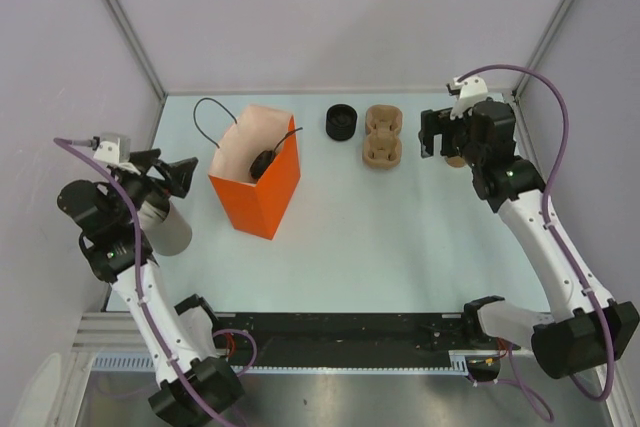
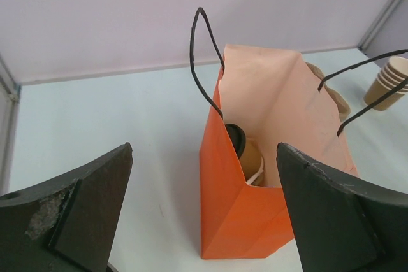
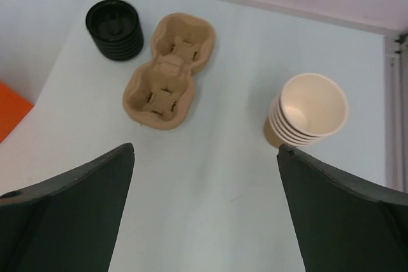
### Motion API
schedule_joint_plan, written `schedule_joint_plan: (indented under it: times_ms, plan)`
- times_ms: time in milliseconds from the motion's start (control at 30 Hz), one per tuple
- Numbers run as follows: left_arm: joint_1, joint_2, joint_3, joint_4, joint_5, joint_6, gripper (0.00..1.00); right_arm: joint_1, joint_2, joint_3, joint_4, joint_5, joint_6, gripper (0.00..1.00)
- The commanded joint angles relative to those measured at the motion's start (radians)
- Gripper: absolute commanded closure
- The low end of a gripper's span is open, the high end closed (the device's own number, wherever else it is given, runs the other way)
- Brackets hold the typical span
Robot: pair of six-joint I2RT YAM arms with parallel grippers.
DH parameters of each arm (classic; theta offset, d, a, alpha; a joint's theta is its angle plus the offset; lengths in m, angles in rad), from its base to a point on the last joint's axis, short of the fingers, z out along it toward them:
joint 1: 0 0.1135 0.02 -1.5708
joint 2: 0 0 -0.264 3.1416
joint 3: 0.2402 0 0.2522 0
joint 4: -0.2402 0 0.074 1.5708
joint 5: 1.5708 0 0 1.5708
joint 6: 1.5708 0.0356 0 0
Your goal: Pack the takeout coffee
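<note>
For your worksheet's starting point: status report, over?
Left gripper open, empty. Right gripper open, empty. Coffee lidded, inside bag. Carrier empty, apart from bag.

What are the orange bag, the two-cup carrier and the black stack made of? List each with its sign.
Orange bag: matte paper, by its sharp creases. Carrier: moulded pulp, likely; dull, fibrous brown. Black stack: probably plastic lids; slight sheen, ribbed edges.

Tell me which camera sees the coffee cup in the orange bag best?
Left wrist: the coffee cup and black lid show up close inside the bag. The top view shows only the small dark lid. The right wrist view shows neither.
</note>
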Motion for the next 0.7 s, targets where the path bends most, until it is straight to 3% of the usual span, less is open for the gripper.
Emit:
schedule_joint_plan:
  times_ms: [0, 200, 667]
  plan:
    - [0.005, -0.072, 0.016, 0.017, -0.058, 0.04, 0.01, -0.007, -0.096, 0.007, 0.086, 0.182, 0.007, 0.0]
    - [0.006, -0.107, 0.011, 0.025, -0.09, 0.043, 0.01, -0.01, -0.176, -0.018, 0.123, 0.215, -0.005, 0.0]
    - [0.006, -0.101, 0.022, 0.025, -0.086, 0.037, 0.01, 0.012, -0.174, -0.024, 0.127, 0.204, -0.017, 0.0]
